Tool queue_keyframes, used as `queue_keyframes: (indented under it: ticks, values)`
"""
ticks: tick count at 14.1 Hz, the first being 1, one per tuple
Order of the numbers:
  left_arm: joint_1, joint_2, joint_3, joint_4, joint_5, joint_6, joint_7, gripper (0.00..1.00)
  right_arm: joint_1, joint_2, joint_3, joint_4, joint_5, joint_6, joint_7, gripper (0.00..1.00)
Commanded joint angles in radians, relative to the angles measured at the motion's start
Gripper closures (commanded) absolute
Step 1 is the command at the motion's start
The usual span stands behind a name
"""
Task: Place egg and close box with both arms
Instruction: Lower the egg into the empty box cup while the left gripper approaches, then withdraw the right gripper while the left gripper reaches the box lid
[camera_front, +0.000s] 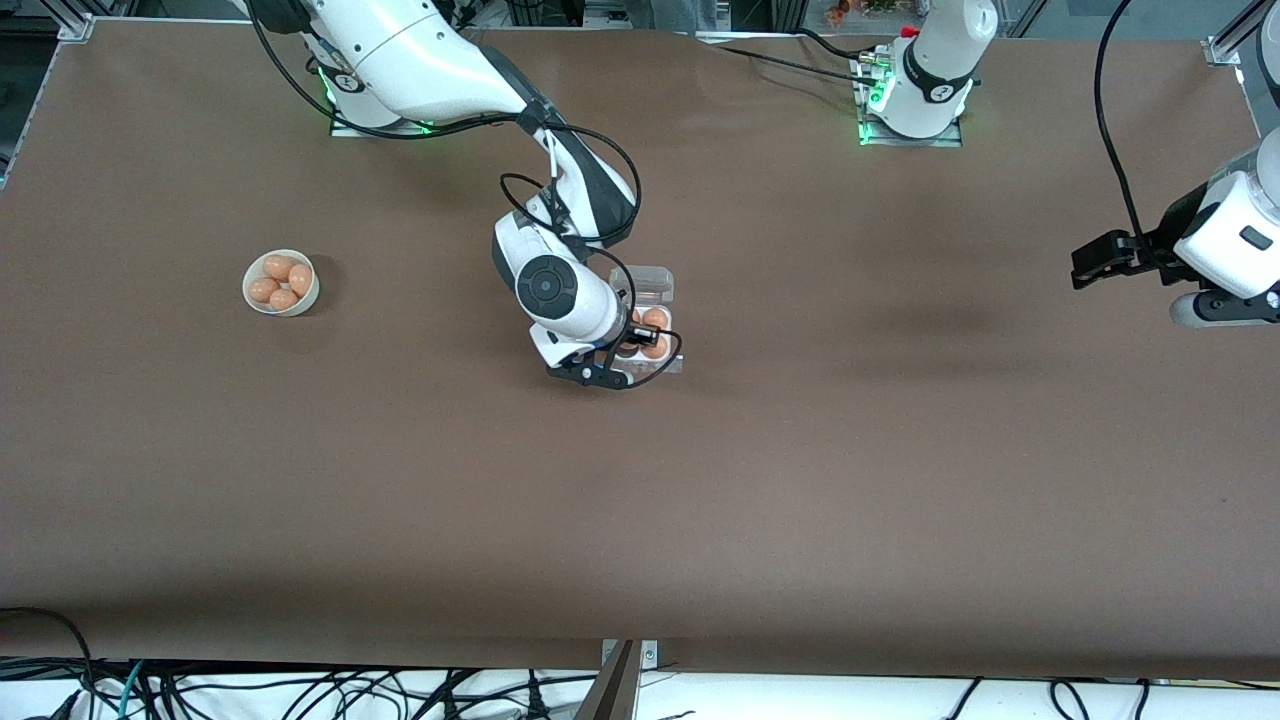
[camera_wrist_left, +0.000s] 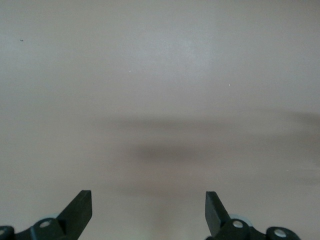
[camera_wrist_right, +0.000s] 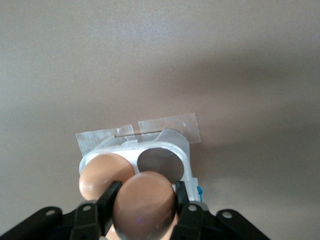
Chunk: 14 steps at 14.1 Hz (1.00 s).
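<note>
Orange-brown egg (camera_wrist_right: 144, 206) in right end effector (camera_wrist_right: 145, 212) over box (camera_wrist_right: 176, 150).

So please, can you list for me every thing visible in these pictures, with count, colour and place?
egg: one, orange-brown, held in the right gripper over the box.
box: one, clear plastic with whitish tray, lid open, mid-table; one cell visibly empty in the right wrist view.
eggs in box: orange-brown; count unclear, partly hidden.
bowl: one, white, toward the right arm's end of the table, holding four orange-brown eggs.
table: one, brown.
right gripper: black, shut on the egg.
left gripper: black, open, waiting over bare table at the left arm's end.
</note>
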Motion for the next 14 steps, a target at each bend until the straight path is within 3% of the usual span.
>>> queue_keyframes:
  ticks: [1, 3, 9, 12, 14]
  values:
    - [-0.009, 0.011, 0.004, 0.031, -0.025, -0.022, 0.008, 0.0, 0.015, 0.032, -0.004, 0.036, 0.026, 0.01, -0.002, 0.14]
    - [-0.01, 0.011, 0.004, 0.032, -0.025, -0.022, 0.006, 0.0, 0.013, 0.03, -0.004, 0.036, 0.024, 0.01, -0.004, 0.04]
    - [-0.077, 0.024, 0.004, 0.029, -0.054, -0.055, 0.0, 0.0, -0.013, -0.002, -0.029, 0.07, 0.01, -0.016, -0.019, 0.0]
    - [-0.152, 0.072, 0.004, 0.032, -0.116, -0.089, -0.029, 0.16, -0.053, -0.042, -0.067, 0.072, -0.005, -0.069, -0.054, 0.0]
    - [-0.189, 0.101, 0.004, 0.031, -0.175, -0.1, -0.085, 0.37, -0.06, -0.074, -0.124, 0.07, -0.007, -0.132, -0.117, 0.0]
